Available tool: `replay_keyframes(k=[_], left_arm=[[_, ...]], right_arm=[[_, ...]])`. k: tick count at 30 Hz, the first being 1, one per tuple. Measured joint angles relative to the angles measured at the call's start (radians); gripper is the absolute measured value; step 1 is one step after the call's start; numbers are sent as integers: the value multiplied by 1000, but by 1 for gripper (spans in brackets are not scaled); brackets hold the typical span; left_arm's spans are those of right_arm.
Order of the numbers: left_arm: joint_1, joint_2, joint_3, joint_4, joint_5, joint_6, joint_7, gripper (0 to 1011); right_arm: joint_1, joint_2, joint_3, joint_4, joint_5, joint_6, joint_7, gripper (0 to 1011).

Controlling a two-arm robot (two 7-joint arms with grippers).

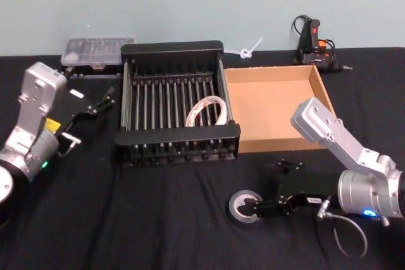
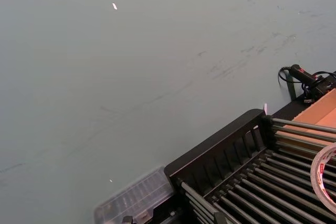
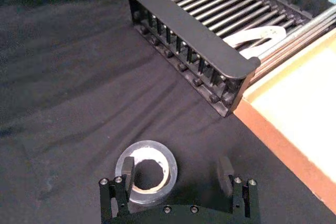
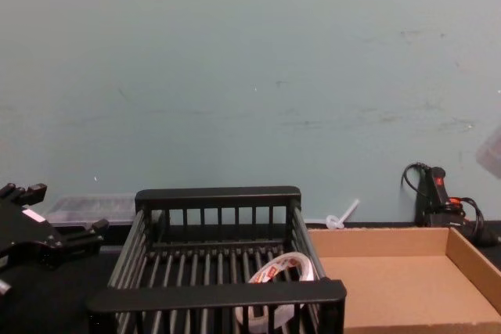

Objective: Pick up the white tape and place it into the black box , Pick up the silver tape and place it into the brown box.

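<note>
Your right gripper (image 3: 178,174) sits low over the black cloth, jaws spread, one finger (image 3: 127,169) above the silver tape (image 3: 146,173) and the other well outside, apparently lined up to pinch the ring's wall. The brown box (image 1: 316,83) waits just beyond. The white tape (image 1: 205,110) already lies in the black box (image 1: 172,49). Your left gripper (image 1: 101,101) hangs unclenched beside that crate.
</note>
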Motion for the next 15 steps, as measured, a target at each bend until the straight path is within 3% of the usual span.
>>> replay_keyframes(k=[15], left_arm=[[0, 0, 0, 0, 0, 0, 0, 1001]], right_arm=[[28, -37, -28, 56, -30, -2, -8, 1002]])
